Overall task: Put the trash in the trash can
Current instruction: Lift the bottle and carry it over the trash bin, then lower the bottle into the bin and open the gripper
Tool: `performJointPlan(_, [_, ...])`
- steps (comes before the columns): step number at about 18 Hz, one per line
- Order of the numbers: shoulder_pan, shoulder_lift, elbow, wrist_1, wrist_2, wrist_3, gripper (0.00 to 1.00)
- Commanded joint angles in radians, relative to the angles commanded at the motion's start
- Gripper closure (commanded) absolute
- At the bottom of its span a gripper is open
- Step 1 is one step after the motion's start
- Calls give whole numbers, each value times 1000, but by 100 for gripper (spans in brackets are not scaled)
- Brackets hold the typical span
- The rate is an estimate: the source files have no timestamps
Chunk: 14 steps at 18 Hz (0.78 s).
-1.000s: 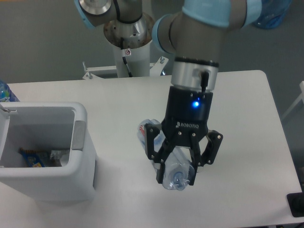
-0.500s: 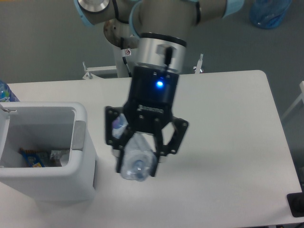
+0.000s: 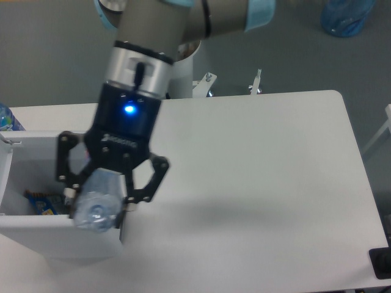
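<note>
Grey floor lies behind the white bench [image 3: 263,165]. At the bench's left end stands the white bin [image 3: 36,229], and inside it lies a blue and orange wrapper [image 3: 40,204] with some pale scraps beside it. Above the bin's right front corner, the tool [image 3: 101,204] is clenched on the clear bottle [image 3: 96,201], whose end points toward the camera. A blue light [image 3: 129,110] glows on the tool's black body.
</note>
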Motion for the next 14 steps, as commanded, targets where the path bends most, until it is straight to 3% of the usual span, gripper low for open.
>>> performJointPlan(8, [-69, -43, -2, 2, 2, 8, 63])
performJointPlan(10, [-71, -46, -3, 2, 2, 12, 58])
performJointPlan(12, [-72, -52, -3, 2, 2, 15, 39])
performJointPlan(13, [-72, -54, -3, 2, 3, 27, 16])
performJointPlan(14, [-72, -57, -3, 2, 3, 53, 2])
